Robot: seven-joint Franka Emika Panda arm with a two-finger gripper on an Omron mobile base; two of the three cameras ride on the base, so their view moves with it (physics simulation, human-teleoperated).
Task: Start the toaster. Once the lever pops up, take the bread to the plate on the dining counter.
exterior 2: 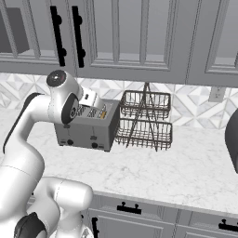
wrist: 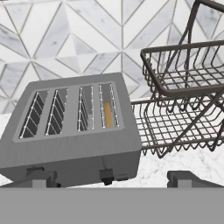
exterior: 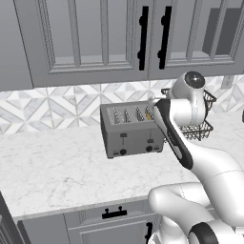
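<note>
The grey toaster [exterior: 129, 129] [exterior 2: 87, 125] [wrist: 70, 135] stands on the kitchen counter by the tiled wall. A tan slice of bread [wrist: 108, 114] [exterior: 148, 114] sits low in its rightmost slot; the other slots look empty. My gripper [wrist: 114, 179] hovers above and in front of the toaster's right end, open, with nothing between the fingertips [wrist: 41, 178]. A dark lever [wrist: 105, 176] on the toaster's front lies just beyond the gap between them. From the right base view my white hand [exterior 2: 92, 100] hangs over the toaster's top. The plate and the dining counter are out of view.
A two-tier dark wire rack [exterior 2: 145, 121] [wrist: 183, 87] [exterior: 204, 121] stands right beside the toaster. White marble counter [exterior: 57, 162] stretches in front and to the left. Grey upper cabinets with black handles [exterior: 143, 38] hang overhead. A dark object [exterior 2: 232, 135] sits at the far right.
</note>
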